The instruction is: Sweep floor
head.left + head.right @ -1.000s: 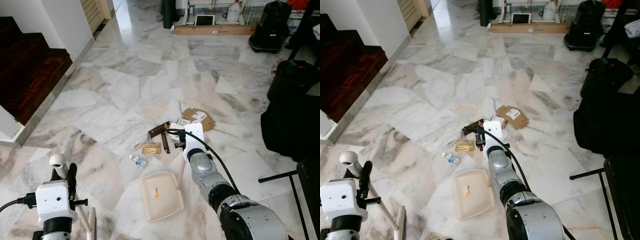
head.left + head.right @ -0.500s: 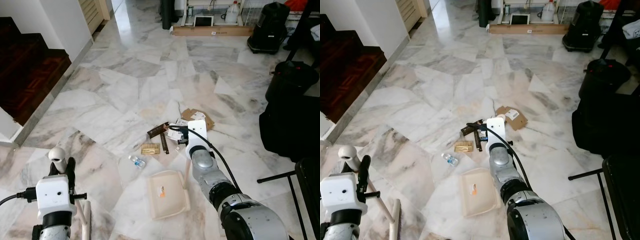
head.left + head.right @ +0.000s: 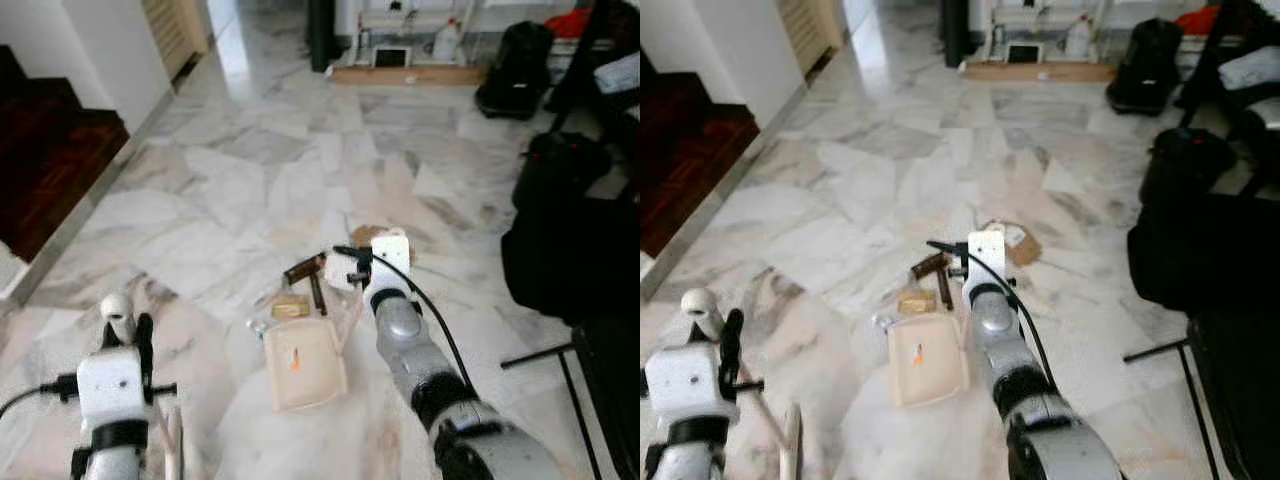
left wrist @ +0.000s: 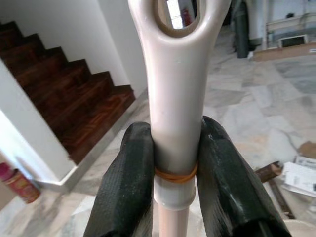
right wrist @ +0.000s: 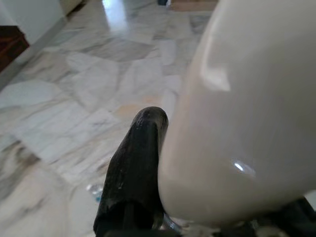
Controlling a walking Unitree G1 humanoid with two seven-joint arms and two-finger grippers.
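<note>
My left gripper (image 4: 175,148) is shut on the cream broom handle (image 4: 175,84), its two black fingers (image 4: 127,182) pressing it from both sides. The broom stands at the lower left, with its handle top (image 3: 117,308) above my wrist. My right gripper (image 3: 358,278) is shut on the handle (image 5: 247,113) of the cream dustpan (image 3: 305,375), which hangs just above the marble floor with an orange scrap (image 3: 294,362) in it. Just beyond the pan's far edge lie a gold packet (image 3: 290,306), a small bottle (image 3: 257,325), brown wrappers (image 3: 305,268), white paper and a piece of cardboard (image 3: 1012,240).
Dark wooden stairs (image 3: 50,150) rise at the left beside a white wall. Black bags (image 3: 570,250) and a black chair leg (image 3: 540,355) crowd the right side. A black bin (image 3: 515,80) and a long cardboard box (image 3: 410,72) stand at the back.
The view has shifted and blurred, so the camera has moved. My right arm has brought the dustpan to the left, closer to the gold packet and the bottle. The broom stays in my left gripper.
</note>
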